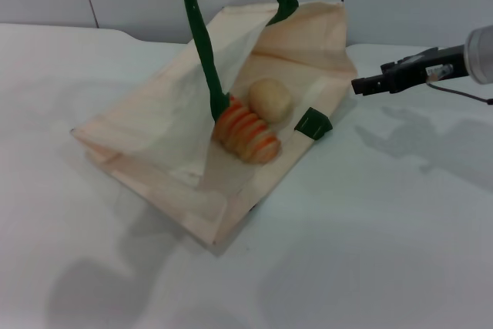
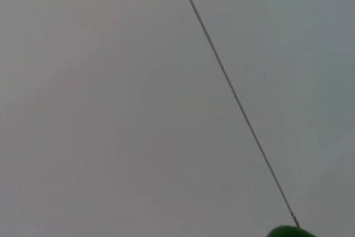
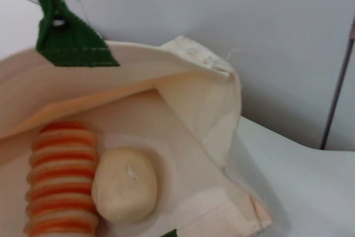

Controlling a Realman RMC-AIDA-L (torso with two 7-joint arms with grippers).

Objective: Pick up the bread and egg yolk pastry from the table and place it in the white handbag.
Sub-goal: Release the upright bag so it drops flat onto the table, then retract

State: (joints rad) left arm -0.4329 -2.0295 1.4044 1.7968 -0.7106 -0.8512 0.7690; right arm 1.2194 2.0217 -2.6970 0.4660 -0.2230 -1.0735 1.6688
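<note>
The white handbag lies tilted on the table with its mouth open toward the right. Inside its mouth rest the ridged orange bread and, just behind it and touching it, the round pale egg yolk pastry. The right wrist view looks into the bag at the bread and the pastry side by side. My right gripper hovers just right of the bag's rim, pointing at it and holding nothing. The left gripper is out of view.
The bag's dark green handles rise taut out of the top of the head view. A green tab sits on the near rim. A green bit shows in the left wrist view against a grey wall.
</note>
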